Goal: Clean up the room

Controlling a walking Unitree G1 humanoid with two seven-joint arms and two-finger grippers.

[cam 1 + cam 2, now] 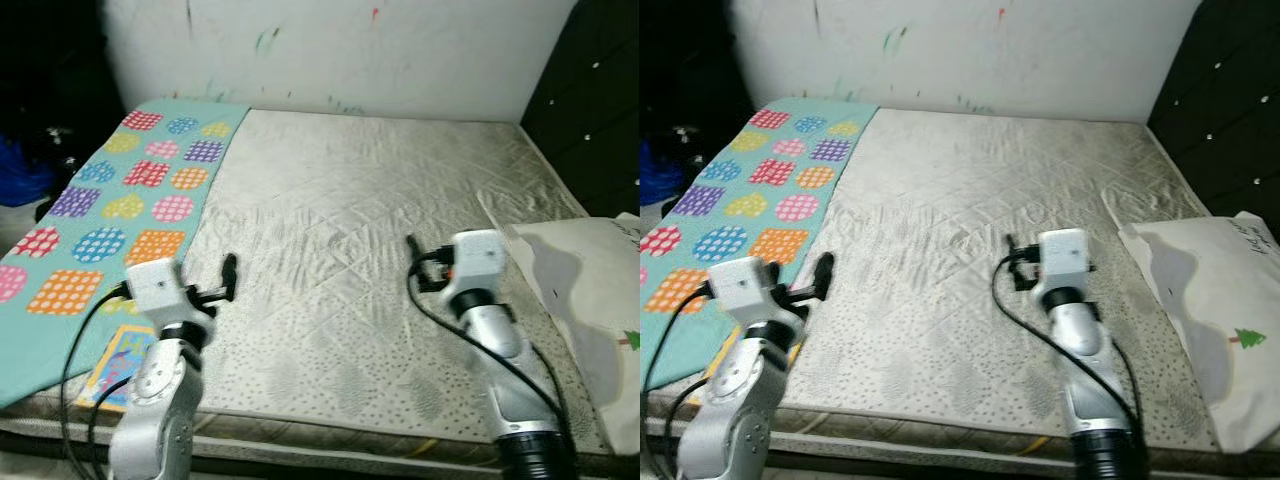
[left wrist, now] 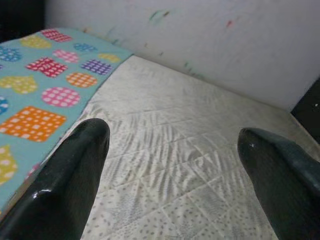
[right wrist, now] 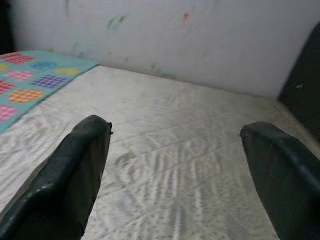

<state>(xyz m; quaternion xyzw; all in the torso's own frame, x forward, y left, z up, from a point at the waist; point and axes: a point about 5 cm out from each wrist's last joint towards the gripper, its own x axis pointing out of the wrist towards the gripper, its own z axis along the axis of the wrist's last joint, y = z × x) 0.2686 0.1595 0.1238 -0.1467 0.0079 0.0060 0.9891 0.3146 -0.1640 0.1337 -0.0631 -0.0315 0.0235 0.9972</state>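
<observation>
Both arms raised over mattress (image 1: pixel 350 260), left tool (image 2: pixel 172 145) open, right tool (image 3: pixel 175 145) open

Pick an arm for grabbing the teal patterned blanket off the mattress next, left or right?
Left, probably. The left end effector hovers open right beside the blanket edge, while the right end effector, also open, sits over bare mattress nearer the white pillow.
</observation>
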